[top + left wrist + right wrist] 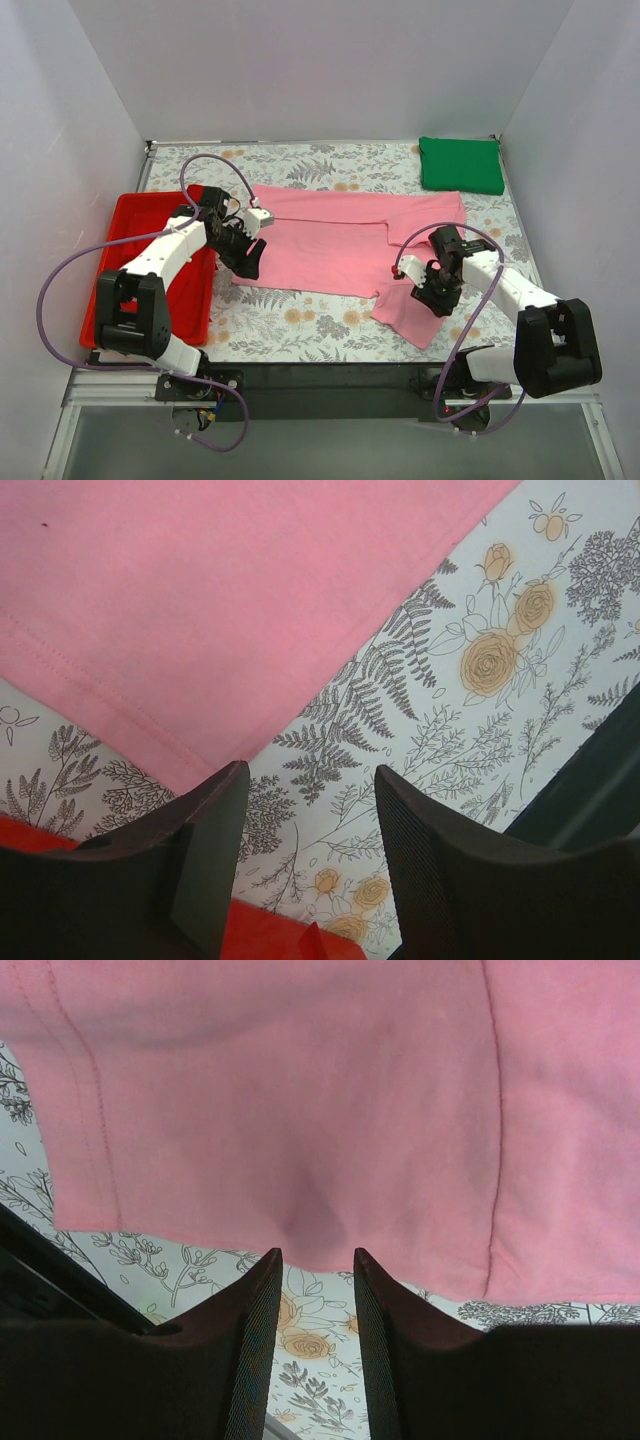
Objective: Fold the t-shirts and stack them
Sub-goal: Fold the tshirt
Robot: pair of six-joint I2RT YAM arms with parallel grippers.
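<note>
Operator: Hazards, top view?

Guide: Your pink t-shirt (340,240) lies spread on the table (300,318), and the green t-shirt (460,165) sits folded at the far right. Left wrist: the left gripper (312,770) is part open just short of the hem corner, so you may clamp bare table. Right wrist: the right gripper (316,1253), narrowly parted at the fabric edge, may snag one layer only. No writing is legible.

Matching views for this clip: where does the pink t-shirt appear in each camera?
Top external: pink t-shirt spread across the middle.
Left wrist: pink t-shirt fills the upper left.
Right wrist: pink t-shirt covers the upper half.
Shared landmark: floral tablecloth.
</note>
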